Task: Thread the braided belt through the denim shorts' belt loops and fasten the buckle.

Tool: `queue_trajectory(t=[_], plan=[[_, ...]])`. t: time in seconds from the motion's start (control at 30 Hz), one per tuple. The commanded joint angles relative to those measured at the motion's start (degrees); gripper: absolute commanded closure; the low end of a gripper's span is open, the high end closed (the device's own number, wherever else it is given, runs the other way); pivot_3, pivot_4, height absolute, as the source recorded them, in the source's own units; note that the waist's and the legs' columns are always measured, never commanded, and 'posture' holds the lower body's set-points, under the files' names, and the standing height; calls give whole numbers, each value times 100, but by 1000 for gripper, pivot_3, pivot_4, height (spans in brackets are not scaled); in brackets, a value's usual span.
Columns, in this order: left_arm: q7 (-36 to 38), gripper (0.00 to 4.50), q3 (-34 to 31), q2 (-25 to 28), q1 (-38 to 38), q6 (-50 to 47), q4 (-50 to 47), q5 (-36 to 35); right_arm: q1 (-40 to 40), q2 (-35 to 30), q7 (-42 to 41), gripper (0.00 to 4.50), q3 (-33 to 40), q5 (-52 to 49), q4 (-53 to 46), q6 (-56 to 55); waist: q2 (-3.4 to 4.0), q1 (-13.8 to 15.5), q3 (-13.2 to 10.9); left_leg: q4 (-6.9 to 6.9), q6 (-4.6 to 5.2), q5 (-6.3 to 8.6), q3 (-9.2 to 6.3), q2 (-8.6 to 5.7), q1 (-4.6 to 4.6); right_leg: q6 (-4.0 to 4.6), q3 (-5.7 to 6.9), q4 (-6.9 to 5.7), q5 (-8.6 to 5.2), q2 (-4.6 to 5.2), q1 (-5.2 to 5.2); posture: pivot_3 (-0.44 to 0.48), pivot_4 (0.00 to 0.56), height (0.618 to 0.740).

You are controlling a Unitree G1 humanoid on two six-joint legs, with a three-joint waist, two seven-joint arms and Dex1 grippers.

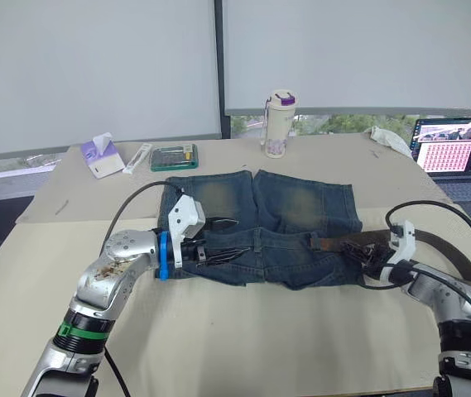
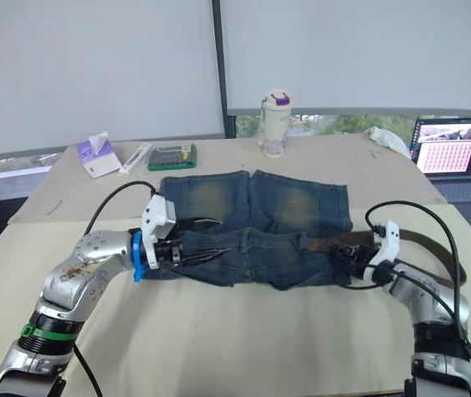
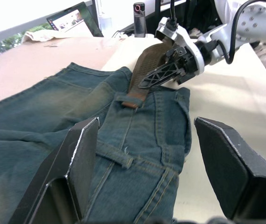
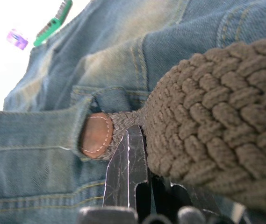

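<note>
Threading just started: right gripper (image 1: 366, 255) fingers pinching braided belt (image 3: 144, 70) near its leather tip, at first belt loop (image 4: 83, 123), 3 o'clock side of denim shorts (image 1: 260, 227). Left gripper (image 1: 223, 240) fingers wide, at 9 o'clock. Next probably: pushing tip under loop.

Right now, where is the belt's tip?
The braided belt has its leather tip at a belt loop on the robot's right end of the denim shorts waistband, by the right gripper.

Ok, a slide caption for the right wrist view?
Right gripper pinches the braided belt, its leather tip entering a belt loop on the denim shorts.
</note>
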State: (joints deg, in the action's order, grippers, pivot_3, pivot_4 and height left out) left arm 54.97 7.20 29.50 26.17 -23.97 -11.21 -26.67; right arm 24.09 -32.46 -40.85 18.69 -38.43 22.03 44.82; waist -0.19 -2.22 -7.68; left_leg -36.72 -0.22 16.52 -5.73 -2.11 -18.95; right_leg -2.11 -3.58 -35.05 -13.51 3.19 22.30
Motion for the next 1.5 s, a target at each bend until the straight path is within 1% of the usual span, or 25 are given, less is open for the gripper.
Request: queue_trajectory(t=[0.03, 0.13, 0.3, 0.5, 0.63, 0.8, 0.9, 0.97, 1.07, 1.13, 1.27, 1.3, 1.43, 1.5], plan=[[-111, 1054, 140, -220, 70, 20, 69, 89, 154, 60, -598, 4500, 23, -292, -122, 50, 4, -9, 2, 0, 1, 1, 0, 1, 0, 0, 0, -3, 0, -1, 0, 0, 150, 740], [-86, 1054, 261, -308, 91, 82, 170, 209, 195, 33, -814, 4500, 94, -332, -130, 51, 7, -5, 2, -1, 2, 1, -1, -1, 0, 0, 1, -3, 0, 1, 3, 0, 150, 740], [-37, 1054, 300, -472, 130, 92, 248, 192, 160, -125, -1031, 4500, -240, -18, -232, -24, 9, 2, 2, -2, 2, 1, -5, -6, 2, 0, 1, -3, 0, 9, 5, 0, 150, 740], [-115, 1054, 361, -841, 202, 10, 569, 215, 191, 292, -812, 4500, -385, 53, -346, -80, 9, -8, 3, -3, 2, 1, -9, -4, 8, 0, 1, -3, 0, 8, 4, 0, 150, 740], [-310, 1054, 328, -1342, 342, -337, 882, -27, 108, 633, -821, 4500, 57, -418, -342, 70, 8, -5, 2, -4, 2, 1, -21, -4, 10, -1, 1, -5, 1, 9, 3, 0, 150, 740], [-537, 1054, 285, -1819, 549, -590, 1427, -25, -50, 794, -1073, 4500, 594, -1190, -564, 454, 10, -3, 3, -4, 3, 2, -26, -6, 7, -2, 0, -8, 2, 9, 4, 0, 150, 740], [-697, 1054, 161, -2230, 685, -818, 1742, -231, -217, 768, -1247, 4500, 648, -1388, -735, 515, 11, 2, 4, -5, 4, 2, -25, -10, 6, -2, 0, -8, 2, 11, 4, 0, 150, 740], [-830, 1054, 142, -2467, 798, -796, 2001, -172, -308, 755, -1307, 4500, 633, -1441, -815, 509, 10, 8, 3, -7, 4, 2, -24, -10, 5, -3, 1, -7, 2, 11, 4, 0, 150, 740], [-1363, 1054, -285, -2952, 1072, -987, 2605, -344, -374, 745, -1352, 4500, 726, -1553, -835, 448, 9, 31, 3, -12, 4, 2, -19, -15, -3, -5, 0, -7, 3, 13, 2, 0, 150, 740], [-1469, 1054, -362, -3064, 1156, -1066, 2790, -327, -414, 715, -1392, 4500, 714, -1564, -859, 430, 9, 47, 3, -16, 4, 2, -18, -18, -5, -8, 1, -5, 4, 14, 3, 0, 150, 740], [-1444, 1054, -477, -3216, 1206, -1235, 2791, -497, -492, 676, -1467, 4500, 640, -1531, -930, 397, 11, 16, 4, -15, 6, 3, -6, -18, -12, -9, 0, -6, 4, 8, 5, 0, 150, 740], [-1399, 1054, -404, -3244, 1218, -1213, 2838, -431, -504, 681, -1461, 4500, 644, -1544, -965, 404, 11, 16, 4, -15, 5, 3, -6, -18, -12, -9, 0, -7, 4, 8, 5, 0, 150, 740], [-1428, 2170, -333, -3354, 1226, -1197, 2970, -303, -525, 694, -1483, 4500, 672, -1609, -1043, 421, 11, 27, 4, -16, 5, 3, -6, -20, -12, -9, 0, -6, 4, 11, 4, 0, 150, 740], [-1423, 2882, -354, -3421, 1198, -1175, 2938, -333, -575, 641, -1539, 4500, 583, -1548, -1098, 419, 11, 45, 4, -18, 5, 3, -7, -21, -13, -10, 0, -6, 4, 13, 5, 0, 150, 740]])
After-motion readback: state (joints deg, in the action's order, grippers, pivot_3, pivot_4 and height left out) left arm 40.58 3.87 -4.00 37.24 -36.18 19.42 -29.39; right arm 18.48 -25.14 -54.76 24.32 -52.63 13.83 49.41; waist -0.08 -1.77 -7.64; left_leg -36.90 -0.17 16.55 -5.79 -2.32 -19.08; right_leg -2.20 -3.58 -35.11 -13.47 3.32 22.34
